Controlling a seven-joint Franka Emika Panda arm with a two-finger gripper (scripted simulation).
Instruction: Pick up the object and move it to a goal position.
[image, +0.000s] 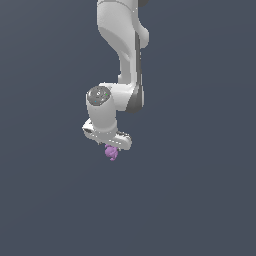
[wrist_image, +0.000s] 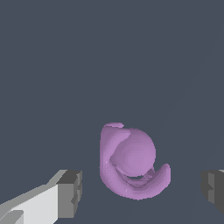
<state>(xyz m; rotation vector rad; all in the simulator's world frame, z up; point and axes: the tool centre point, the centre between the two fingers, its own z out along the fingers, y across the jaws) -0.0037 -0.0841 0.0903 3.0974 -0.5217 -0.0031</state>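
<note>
We saw the gripper (wrist_image: 140, 188) with its jaws spread wide, clear of the purple blob (wrist_image: 131, 161) lying between them, just below the white arm (image: 122, 50); no writing was legible.

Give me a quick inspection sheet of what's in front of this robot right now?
Surface: plain dark grey-blue ground, no marks or edges seen.
Job's things: one small light-purple blob, rounded with a curved lip, lying between the fingers; the exterior view shows it just below the gripper.
Clutter: nothing seen.
Grippers: open, with a gap on each side of the blob; no contact visible in the wrist view.
Cables: nothing seen.
Surroundings: only the white arm coming down from above; no goal marker seen.
</note>
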